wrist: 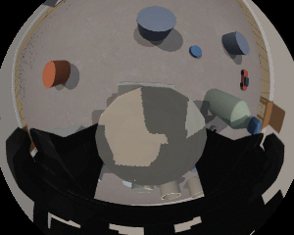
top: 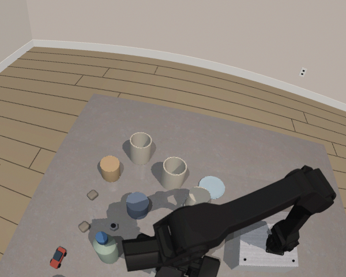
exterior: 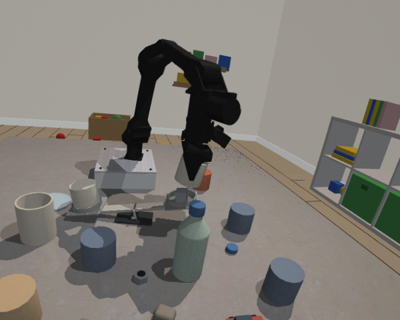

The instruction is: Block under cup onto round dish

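Observation:
My gripper [exterior: 193,169] [wrist: 149,123] is shut on one pale cup [exterior: 183,173] [wrist: 154,159], held slightly tilted just above the right pan of the balance in the exterior view. The balance [exterior: 117,209] stands on the table, its left pan lower. A grey block [exterior: 181,195] shows uncovered in the right pan, below the held cup. The other pale cup [top: 199,195] [exterior: 83,194] stands on the left pan. The round light-blue dish [top: 212,187] [exterior: 61,201] lies beside that cup, nothing on it. The arm hides the held cup in the top view.
Two tall beige open cups [top: 172,179] [top: 140,153] stand near the dish. A blue cylinder [top: 137,205] [exterior: 98,249] and a green bottle [exterior: 191,249] [wrist: 225,108] stand in front of the balance. An orange cylinder [exterior: 203,181] [wrist: 56,73] stands behind the held cup.

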Robot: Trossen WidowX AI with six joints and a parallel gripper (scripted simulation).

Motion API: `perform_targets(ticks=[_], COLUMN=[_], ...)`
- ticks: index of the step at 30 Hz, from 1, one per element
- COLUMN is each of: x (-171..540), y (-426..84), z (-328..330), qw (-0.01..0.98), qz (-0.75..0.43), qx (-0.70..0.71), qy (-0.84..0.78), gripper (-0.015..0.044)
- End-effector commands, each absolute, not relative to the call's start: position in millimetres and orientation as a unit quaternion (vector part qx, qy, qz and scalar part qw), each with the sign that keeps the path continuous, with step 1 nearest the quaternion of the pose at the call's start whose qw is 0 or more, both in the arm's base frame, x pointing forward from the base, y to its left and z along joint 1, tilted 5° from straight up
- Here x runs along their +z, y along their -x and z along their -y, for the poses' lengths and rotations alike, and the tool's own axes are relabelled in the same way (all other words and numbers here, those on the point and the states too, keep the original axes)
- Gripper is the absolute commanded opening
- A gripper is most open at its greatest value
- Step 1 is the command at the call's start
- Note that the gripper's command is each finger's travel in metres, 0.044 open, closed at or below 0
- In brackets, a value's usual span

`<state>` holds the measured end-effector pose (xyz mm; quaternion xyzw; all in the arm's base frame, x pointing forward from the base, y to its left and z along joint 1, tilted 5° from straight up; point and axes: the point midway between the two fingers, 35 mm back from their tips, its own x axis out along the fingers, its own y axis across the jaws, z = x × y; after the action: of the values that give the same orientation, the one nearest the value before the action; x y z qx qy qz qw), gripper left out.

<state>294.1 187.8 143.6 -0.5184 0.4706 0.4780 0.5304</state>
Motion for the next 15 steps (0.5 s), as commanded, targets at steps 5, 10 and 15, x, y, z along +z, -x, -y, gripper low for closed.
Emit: perform_targets(ticks=[5, 10, 15], x=[154.5, 160.8, 167.1], y=[-292.2, -290.5, -288.7], z=[-187.4, -186.6, -185.7], qw=[0.533, 0.533, 0.533], qz=[-0.47, -0.47, -0.47], qx=[0.477, 0.477, 0.477], qy=[0.517, 0.517, 0.517], gripper=[0.0, 0.0, 0.0])
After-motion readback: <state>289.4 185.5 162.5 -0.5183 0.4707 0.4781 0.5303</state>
